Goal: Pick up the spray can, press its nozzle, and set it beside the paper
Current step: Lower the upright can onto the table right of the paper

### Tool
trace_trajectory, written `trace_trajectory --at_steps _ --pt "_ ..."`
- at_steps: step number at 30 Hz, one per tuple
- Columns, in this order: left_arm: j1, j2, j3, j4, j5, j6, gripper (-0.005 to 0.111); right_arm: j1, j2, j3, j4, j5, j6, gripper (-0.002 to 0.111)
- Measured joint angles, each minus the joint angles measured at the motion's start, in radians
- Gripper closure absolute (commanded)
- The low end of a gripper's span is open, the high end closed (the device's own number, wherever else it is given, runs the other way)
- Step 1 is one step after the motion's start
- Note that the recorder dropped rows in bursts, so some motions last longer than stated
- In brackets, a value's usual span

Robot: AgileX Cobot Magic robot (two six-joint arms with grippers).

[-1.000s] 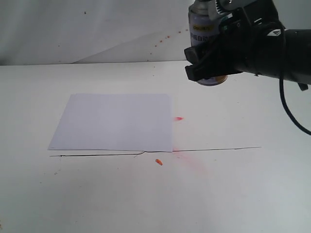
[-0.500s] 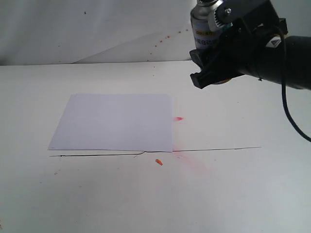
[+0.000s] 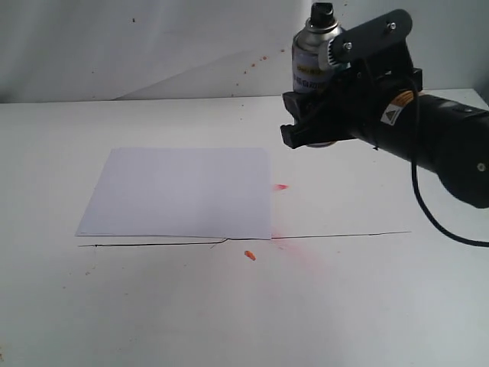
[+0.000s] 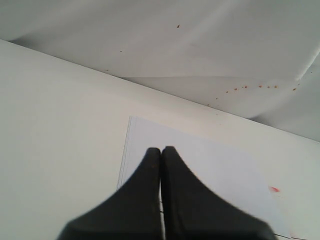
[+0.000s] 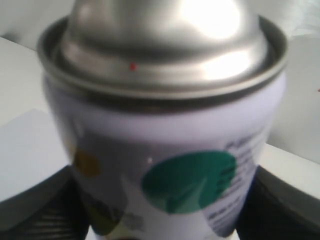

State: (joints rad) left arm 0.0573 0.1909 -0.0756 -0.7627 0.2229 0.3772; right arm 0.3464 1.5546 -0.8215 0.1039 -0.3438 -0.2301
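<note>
The spray can (image 3: 309, 67) is gripped upright by the right gripper (image 3: 313, 124), raised clear of the table (image 3: 229, 313) just beyond the paper's (image 3: 183, 191) far right corner. Its long axis is vertical, with the nozzle (image 3: 322, 13) uppermost and uncovered. The left gripper (image 4: 161, 152), closed on nothing, is pointed toward the paper; the nozzle is best approached from above.

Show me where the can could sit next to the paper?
Bare table right of the paper, past the small red smear, is free. So is the wide front strip below the black line. Busiest spot: the paper's near right corner, by the smear and orange speck.
</note>
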Motion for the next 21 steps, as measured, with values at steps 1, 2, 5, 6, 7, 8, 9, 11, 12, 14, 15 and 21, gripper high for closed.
trace_trajectory --at_steps 1,2,5,6,7,8,9,11,12,14,15,21 --pt "0.000 0.000 0.000 0.000 0.000 0.000 0.107 -0.002 0.014 0.000 -0.012 -0.018 0.017 0.108" --pt "0.000 0.000 0.000 0.000 0.000 0.000 0.107 -0.008 0.033 0.000 -0.029 -0.035 0.038 0.108" --pt "0.000 0.000 0.000 0.000 0.000 0.000 0.107 -0.035 0.079 0.000 -0.059 -0.085 0.089 0.108" --pt "0.000 0.000 0.000 0.000 0.000 0.000 0.107 -0.045 0.094 0.000 -0.062 -0.098 0.100 0.108" --pt "0.000 0.000 0.000 0.000 0.000 0.000 0.107 -0.056 0.108 0.000 -0.065 -0.113 0.112 0.108" --pt "0.000 0.000 0.000 0.000 0.000 0.000 0.107 -0.064 0.122 0.000 -0.067 -0.131 0.122 0.108" --pt "0.000 0.000 0.000 0.000 0.000 0.000 0.107 -0.072 0.133 0.000 -0.075 -0.149 0.126 0.108" --pt "0.000 0.000 0.000 0.000 0.000 0.000 0.107 -0.092 0.170 0.000 -0.093 -0.200 0.149 0.108" --pt "0.000 0.000 0.000 0.000 0.000 0.000 0.107 -0.099 0.186 0.000 -0.104 -0.226 0.163 0.108" --pt "0.000 0.000 0.000 0.000 0.000 0.000 0.107 -0.110 0.229 0.000 -0.124 -0.287 0.186 0.108" --pt "0.000 0.000 0.000 0.000 0.000 0.000 0.107 -0.113 0.246 0.000 -0.131 -0.307 0.192 0.108" --pt "0.000 0.000 0.000 0.000 0.000 0.000 0.107 -0.114 0.371 0.000 -0.156 -0.399 0.205 0.108"
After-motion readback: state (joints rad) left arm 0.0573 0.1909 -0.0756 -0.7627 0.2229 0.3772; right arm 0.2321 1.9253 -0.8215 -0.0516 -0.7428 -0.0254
